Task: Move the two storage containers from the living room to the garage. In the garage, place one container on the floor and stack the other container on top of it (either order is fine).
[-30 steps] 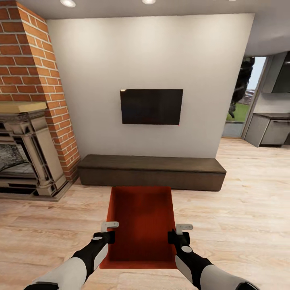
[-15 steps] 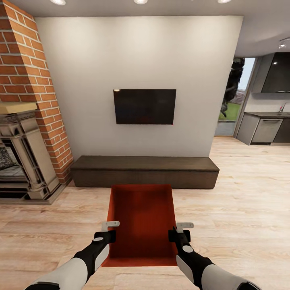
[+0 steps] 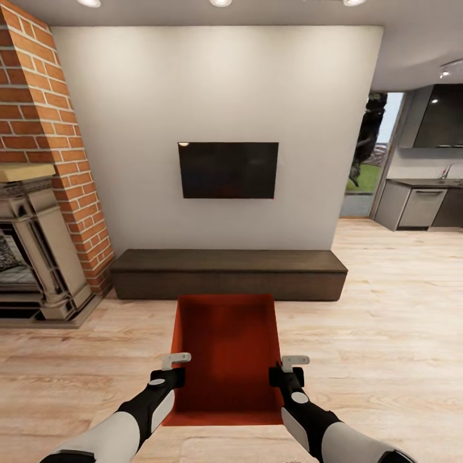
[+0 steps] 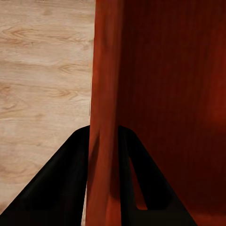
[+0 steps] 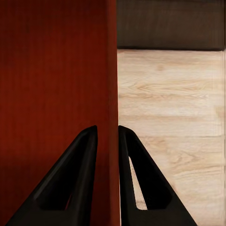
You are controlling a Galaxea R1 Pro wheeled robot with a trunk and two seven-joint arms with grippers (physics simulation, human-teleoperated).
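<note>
An orange-red open-top storage container (image 3: 225, 354) hangs in front of me above the light wood floor of the living room. My left gripper (image 3: 175, 366) is shut on its left wall, and my right gripper (image 3: 287, 368) is shut on its right wall. In the left wrist view the black fingers (image 4: 70, 179) pinch the ribbed container wall (image 4: 106, 94). In the right wrist view the fingers (image 5: 136, 179) clamp the other wall (image 5: 111, 94) the same way. The container is empty inside.
A long low dark-brown bench (image 3: 228, 273) runs along the white wall under a black TV (image 3: 228, 170). A brick chimney (image 3: 45, 128) and ornate fireplace (image 3: 32, 257) stand at left. A kitchen opening (image 3: 418, 193) lies at right.
The whole view has shifted: the bench, TV and fireplace slid leftward and more of the kitchen shows, so the camera has turned right. The container stays held the same way.
</note>
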